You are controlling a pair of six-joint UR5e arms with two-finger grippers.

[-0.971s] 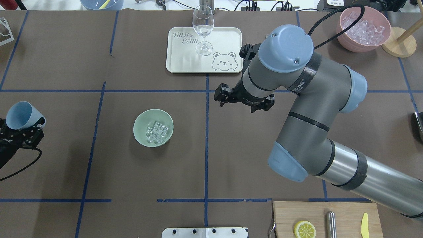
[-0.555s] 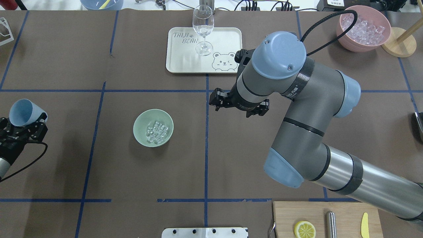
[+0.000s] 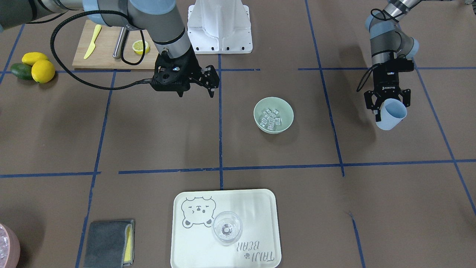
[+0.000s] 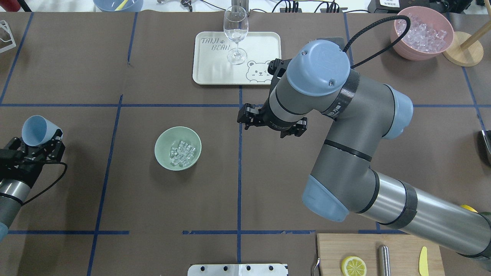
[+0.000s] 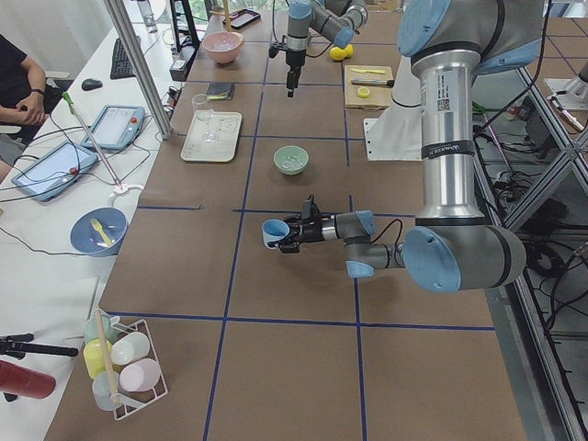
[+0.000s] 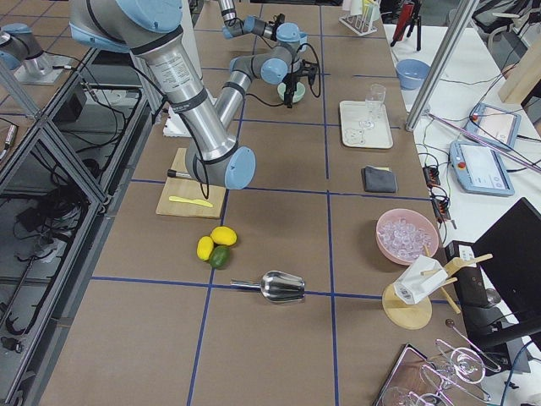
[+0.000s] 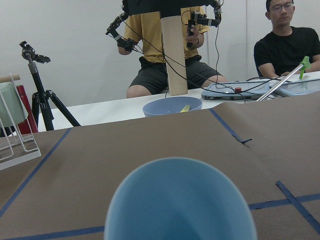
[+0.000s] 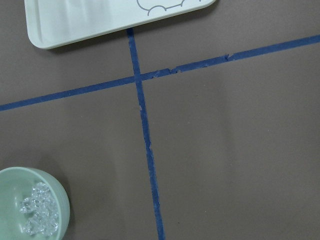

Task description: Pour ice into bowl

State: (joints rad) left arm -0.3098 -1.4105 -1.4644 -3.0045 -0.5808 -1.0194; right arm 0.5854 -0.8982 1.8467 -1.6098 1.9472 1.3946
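Ice [image 4: 183, 153] lies heaped in the bowl [image 4: 163, 142] on the tabletop [image 4: 153, 199], so the pour looks finished. Well apart, the left tool [image 4: 38, 141] is clamped on the tilted light blue cup [image 4: 35, 129]; next it likely must set it down upright. Right tool [image 3: 196, 86] hangs empty, fingers spread. Since a second ago both have drifted slightly toward the bowl

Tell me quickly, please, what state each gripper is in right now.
Left gripper: closed on the blue cup.
Right gripper: open, holding nothing.
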